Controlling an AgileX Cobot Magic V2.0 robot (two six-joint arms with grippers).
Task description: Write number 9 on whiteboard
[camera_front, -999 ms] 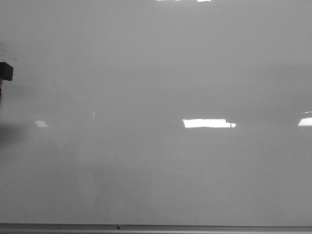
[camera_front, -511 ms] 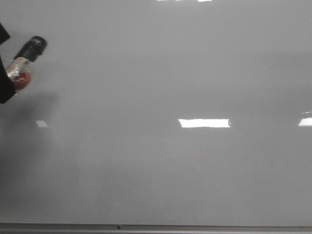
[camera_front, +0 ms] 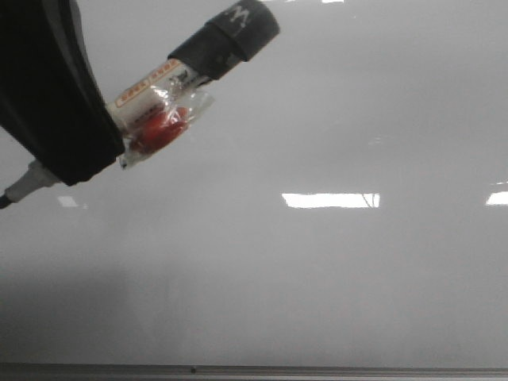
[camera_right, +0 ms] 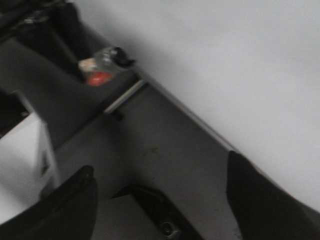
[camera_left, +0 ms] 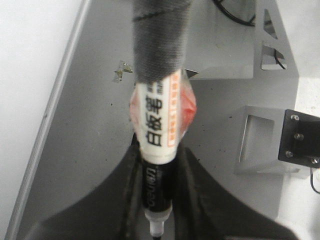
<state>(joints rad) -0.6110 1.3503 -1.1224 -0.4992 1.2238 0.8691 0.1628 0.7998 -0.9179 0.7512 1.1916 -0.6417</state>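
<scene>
The whiteboard (camera_front: 333, 270) fills the front view, pale grey and glossy, with bright light reflections. I see no number 9 or other black marker line on it. My left gripper (camera_front: 111, 135) comes in from the upper left, shut on a marker (camera_front: 171, 87). The marker has a white label, a red patch under clear wrap, and a dark end pointing up and right. In the left wrist view my left gripper (camera_left: 157, 160) clamps the marker (camera_left: 160, 115) on its black barrel. My right gripper (camera_right: 160, 200) is open and empty, below the whiteboard (camera_right: 225, 60).
A thin grey metal edge strip (camera_front: 317, 370) runs along the board's bottom. The left wrist view shows a grey base surface (camera_left: 90, 150), metal brackets (camera_left: 260, 145) and a black block (camera_left: 302, 137). A white box (camera_right: 20, 160) sits beside the right gripper.
My left gripper with the marker has moved from the left edge of the front view up and to the right, and it looks much larger now.
</scene>
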